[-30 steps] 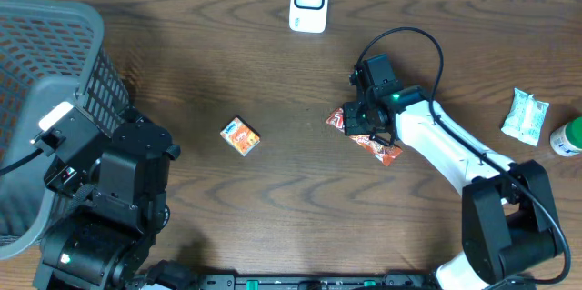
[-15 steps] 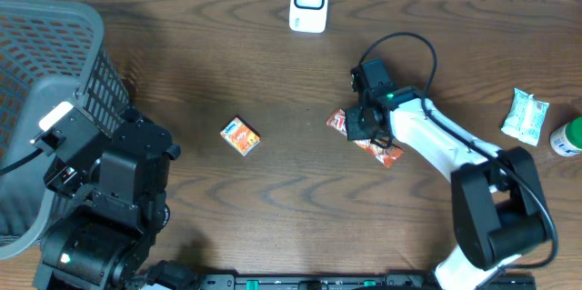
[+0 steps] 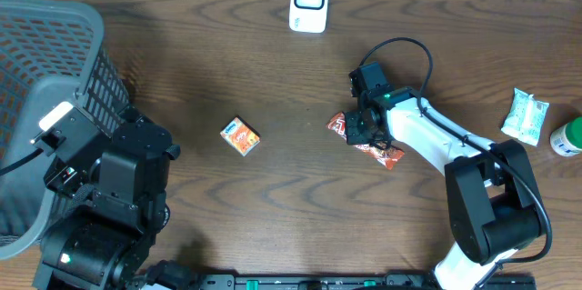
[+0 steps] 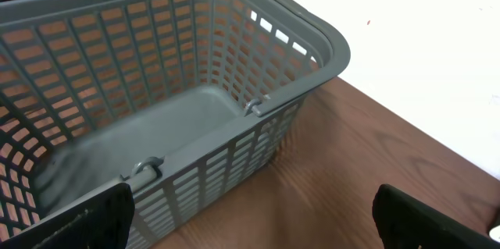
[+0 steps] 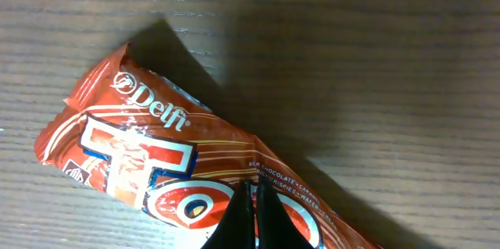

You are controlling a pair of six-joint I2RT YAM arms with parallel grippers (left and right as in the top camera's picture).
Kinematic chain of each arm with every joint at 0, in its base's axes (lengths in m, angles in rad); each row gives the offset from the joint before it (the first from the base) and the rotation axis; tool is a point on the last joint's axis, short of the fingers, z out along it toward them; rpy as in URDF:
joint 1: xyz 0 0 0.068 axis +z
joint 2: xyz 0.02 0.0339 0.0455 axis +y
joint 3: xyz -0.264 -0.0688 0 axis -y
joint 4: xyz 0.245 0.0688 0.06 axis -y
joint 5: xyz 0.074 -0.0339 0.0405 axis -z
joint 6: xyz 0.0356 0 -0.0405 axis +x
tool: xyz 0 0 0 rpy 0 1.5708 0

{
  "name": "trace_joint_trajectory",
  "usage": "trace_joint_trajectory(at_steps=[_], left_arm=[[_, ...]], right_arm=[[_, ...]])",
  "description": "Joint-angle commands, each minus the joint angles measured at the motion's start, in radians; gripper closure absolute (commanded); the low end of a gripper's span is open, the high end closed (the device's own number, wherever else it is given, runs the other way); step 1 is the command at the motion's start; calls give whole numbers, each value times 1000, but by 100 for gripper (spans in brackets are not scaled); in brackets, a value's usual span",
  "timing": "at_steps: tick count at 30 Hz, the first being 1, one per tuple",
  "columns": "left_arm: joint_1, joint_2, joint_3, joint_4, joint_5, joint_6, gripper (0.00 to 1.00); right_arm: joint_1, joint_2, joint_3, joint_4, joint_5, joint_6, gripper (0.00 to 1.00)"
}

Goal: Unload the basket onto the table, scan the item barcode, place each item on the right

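The right gripper [image 5: 248,202] has its 2 fingers pressed together, tips down on the orange chocolate bar [image 5: 156,171], which lies flat and slanted on the table [image 3: 300,190] right of centre. The wrist view cannot show whether a fold of wrapper is pinched between them. To do this step well, the robot probably needs a sure hold on the wrapper's edge or seam rather than its slick printed face. It should then lift the bar clear before swinging it and turn it so the barcode, not visible here, faces the white scanner [image 3: 309,1] at the far edge. The wrapper is likely to flex and droop, so a slow carry would keep the code readable. Open wood runs from the bar to the scanner with nothing between. A small orange box [image 3: 240,136] lies well to the left, and a white packet [image 3: 526,115] and a green-capped bottle [image 3: 566,137] sit near the right edge. The left gripper [image 4: 254,222] hangs with its fingers wide apart and empty beside the grey basket [image 4: 312,23].
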Motion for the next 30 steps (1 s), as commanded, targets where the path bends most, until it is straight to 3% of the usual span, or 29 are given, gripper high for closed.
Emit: trace_joint_trajectory(at_steps=[1,9,22,30], left_arm=[[5,0,15,-3,-9,-5,2],[5,0,15,-3,-9,-5,2],[5,0,15,-3,-9,-5,2],[5,0,15,-3,-9,-5,2]], right_arm=[[8,-37,82,-61,-21,10,99],[8,-114,170,-206,-13,10,99],[7,-106,-113,-95,10,85,99],[7,-164,48,-204,-9,80,99]])
